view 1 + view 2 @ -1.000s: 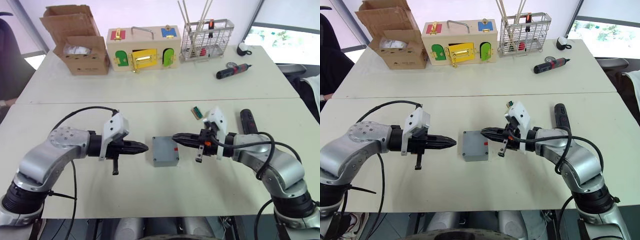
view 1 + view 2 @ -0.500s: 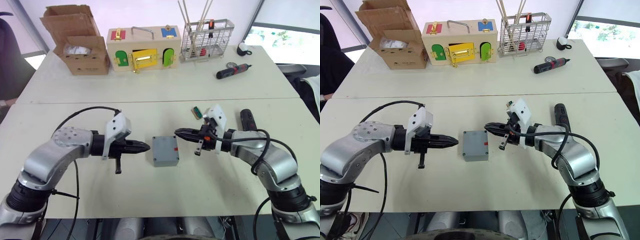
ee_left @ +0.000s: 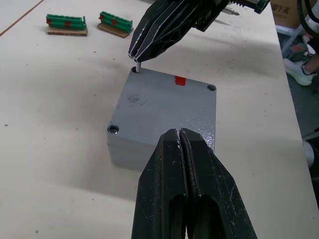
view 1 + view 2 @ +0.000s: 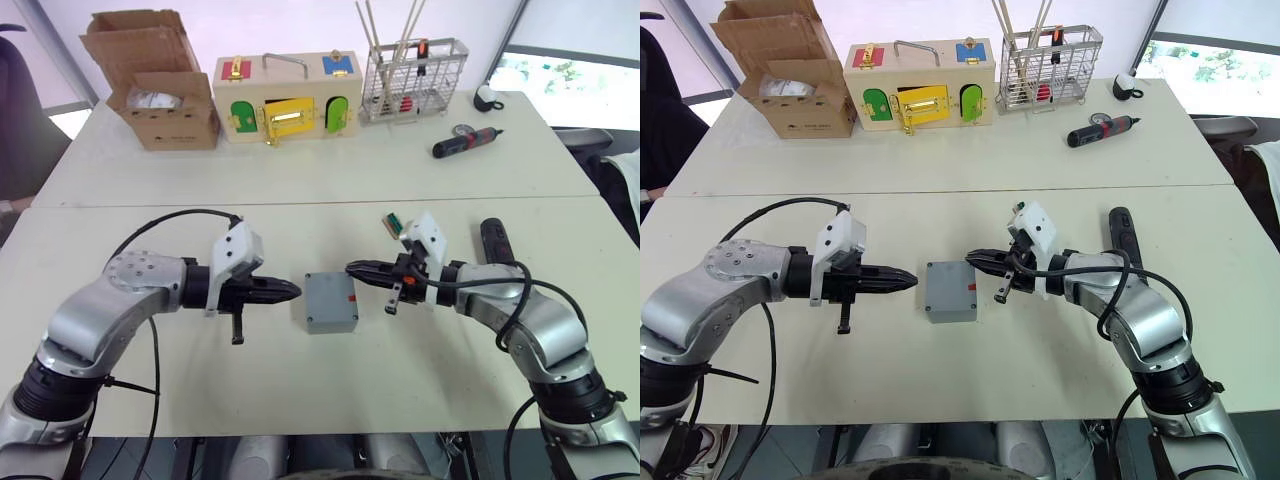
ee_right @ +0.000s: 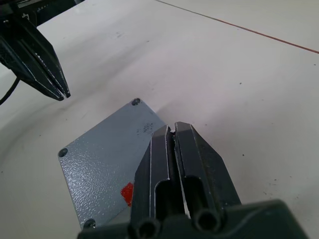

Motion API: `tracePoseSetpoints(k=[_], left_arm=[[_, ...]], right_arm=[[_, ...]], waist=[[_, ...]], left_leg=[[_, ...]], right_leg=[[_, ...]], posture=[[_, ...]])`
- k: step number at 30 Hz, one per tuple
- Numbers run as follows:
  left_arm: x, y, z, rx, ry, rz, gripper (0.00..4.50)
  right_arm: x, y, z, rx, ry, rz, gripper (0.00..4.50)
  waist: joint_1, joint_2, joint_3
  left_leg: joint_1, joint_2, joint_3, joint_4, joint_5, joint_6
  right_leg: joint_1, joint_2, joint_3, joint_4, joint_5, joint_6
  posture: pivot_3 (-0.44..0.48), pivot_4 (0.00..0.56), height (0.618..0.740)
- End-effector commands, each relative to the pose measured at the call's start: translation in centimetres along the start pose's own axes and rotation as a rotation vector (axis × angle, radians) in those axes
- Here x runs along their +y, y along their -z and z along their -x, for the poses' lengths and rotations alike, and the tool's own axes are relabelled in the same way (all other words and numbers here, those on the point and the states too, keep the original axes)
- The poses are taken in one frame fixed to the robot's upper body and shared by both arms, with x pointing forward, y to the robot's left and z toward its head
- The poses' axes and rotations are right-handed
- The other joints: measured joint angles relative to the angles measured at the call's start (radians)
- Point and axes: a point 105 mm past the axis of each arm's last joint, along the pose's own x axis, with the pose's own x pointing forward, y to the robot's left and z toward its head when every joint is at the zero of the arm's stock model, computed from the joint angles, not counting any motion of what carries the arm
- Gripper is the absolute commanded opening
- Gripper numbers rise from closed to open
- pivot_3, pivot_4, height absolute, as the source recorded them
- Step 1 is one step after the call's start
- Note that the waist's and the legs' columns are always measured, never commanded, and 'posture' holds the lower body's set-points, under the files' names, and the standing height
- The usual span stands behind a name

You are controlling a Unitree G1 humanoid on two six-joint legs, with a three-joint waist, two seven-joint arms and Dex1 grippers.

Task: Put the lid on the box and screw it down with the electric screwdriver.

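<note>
Sitting mid-table, the lid [image 4: 331, 301] covers the box [image 3: 149, 152], between the clenched left gripper [image 4: 293, 292] and the right gripper [image 4: 352, 269], pinching a small screw [image 3: 137, 66] over its corner. Farther right lies the electric screwdriver [image 4: 494, 241].

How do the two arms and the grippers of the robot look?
Both arms have rounded silver-grey shells with black joints and loose black cables. Each wrist carries a white angular block. The left gripper and right gripper have long, tapering, glossy black jaws.
</note>
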Motion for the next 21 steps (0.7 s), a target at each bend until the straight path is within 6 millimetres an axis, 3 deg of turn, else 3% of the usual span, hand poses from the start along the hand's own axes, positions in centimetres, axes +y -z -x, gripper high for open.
tracePoseSetpoints(k=[1, 20, 21], left_arm=[[0.2, -0.4, 0.2, -0.012, -0.017, -0.026, 0.0], [0.4, -0.5, 0.2, -0.015, -0.023, -0.028, 0.0], [0.4, -0.5, 0.2, -0.015, -0.024, -0.027, 0.0]], right_arm=[[0.0, -0.5, -0.2, -0.026, -0.006, 0.021, 0.03], [-0.3, 0.4, -0.4, -0.003, 0.006, 0.023, 0.03], [-0.2, 0.5, -0.4, 0.005, -0.002, 0.033, 0.28]], waist=[[0.0, 0.0, 0.0], [-0.001, 0.0, 0.0], [-0.001, 0.0, 0.0]], left_leg=[[0.0, 0.0, 0.0, 0.0, 0.0, 0.0], [0.0, 0.0, 0.0, 0.0, 0.0, 0.0], [0.0, 0.0, 0.0, 0.0, 0.0, 0.0]], right_leg=[[0.0, 0.0, 0.0, 0.0, 0.0, 0.0], [0.0, 0.0, 0.0, 0.0, 0.0, 0.0], [0.0, 0.0, 0.0, 0.0, 0.0, 0.0]], posture=[[0.0, 0.15, 0.74], [0.0, 0.15, 0.74], [0.0, 0.15, 0.74]])
